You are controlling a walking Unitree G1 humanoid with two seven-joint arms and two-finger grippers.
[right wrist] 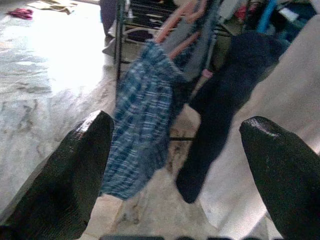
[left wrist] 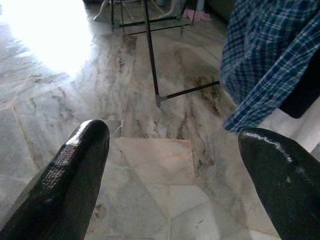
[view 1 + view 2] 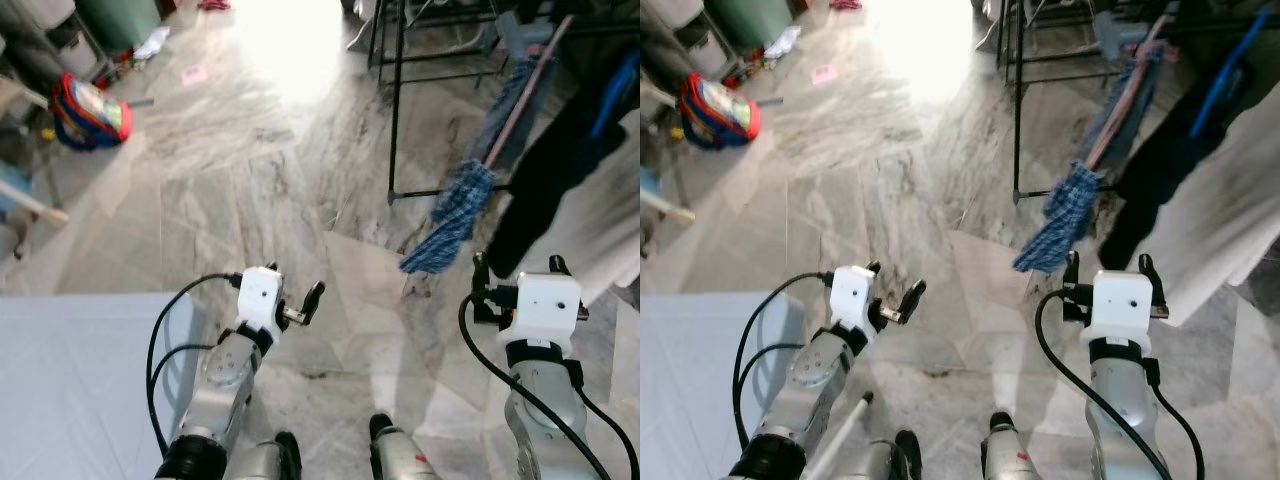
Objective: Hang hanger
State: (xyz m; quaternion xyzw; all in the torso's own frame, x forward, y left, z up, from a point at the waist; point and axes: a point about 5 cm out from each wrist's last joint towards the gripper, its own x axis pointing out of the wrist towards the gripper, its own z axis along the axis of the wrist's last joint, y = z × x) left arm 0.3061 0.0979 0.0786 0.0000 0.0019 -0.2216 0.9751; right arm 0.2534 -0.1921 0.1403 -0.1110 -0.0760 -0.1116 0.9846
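Both claws are spread and empty: the right claw (image 3: pixel 515 268) is raised close before the clothes rack (image 3: pixel 398 110), and the left claw (image 3: pixel 300 300) is held up over the marble floor (image 3: pixel 250 170). To do this step well, I judge the robot should first locate a hanger and approach the rack squarely. A pinkish hanger (image 1: pixel 175 22) seems to sit already on the rack, carrying the blue checked shirt (image 3: pixel 455 215), beside a dark garment (image 3: pixel 560 170) and a pale one (image 3: pixel 1230 210). Its hook is too blurred to make out.
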